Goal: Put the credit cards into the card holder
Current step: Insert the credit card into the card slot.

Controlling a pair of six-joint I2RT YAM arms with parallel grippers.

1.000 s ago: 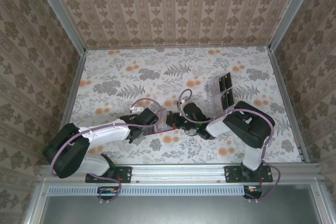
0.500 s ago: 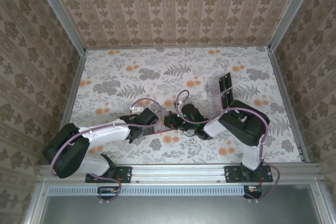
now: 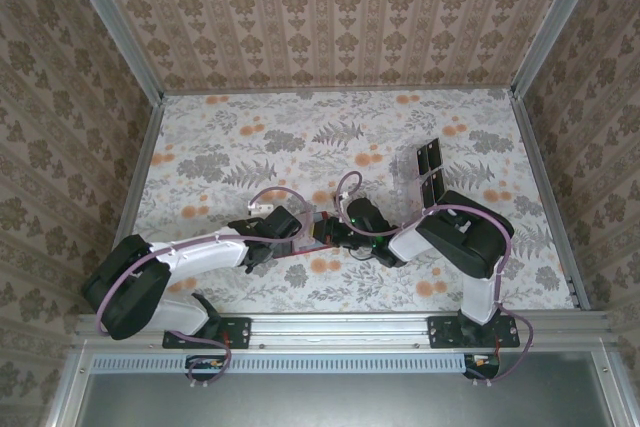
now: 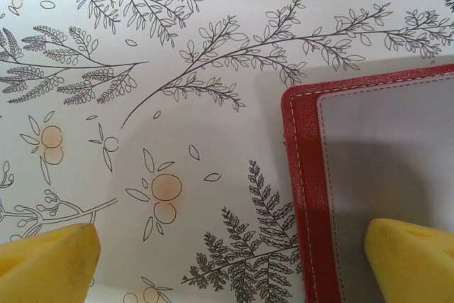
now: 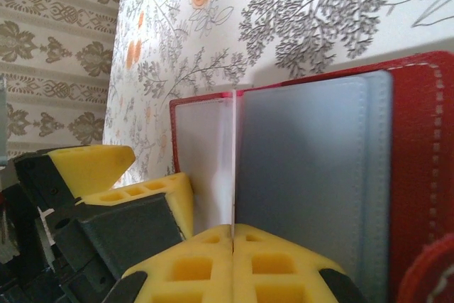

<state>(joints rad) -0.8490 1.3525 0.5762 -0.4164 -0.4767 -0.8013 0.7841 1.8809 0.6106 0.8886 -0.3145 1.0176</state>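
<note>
the red card holder lies open on the flowered tablecloth. inside the holder is a pale grey panel with white stitching. the left gripper is spread wide: one yellow fingertip is over this panel, the other is left of the holder, well apart from it.

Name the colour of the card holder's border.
Card holder: red, clearest in left wrist view.

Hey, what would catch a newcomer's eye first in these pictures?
The open red card holder lies at mid-table, where both arms meet. The right gripper pinches a thin white card edge-on, over the holder's grey pocket. The left gripper is open, one yellow finger over the holder's inside.
</note>
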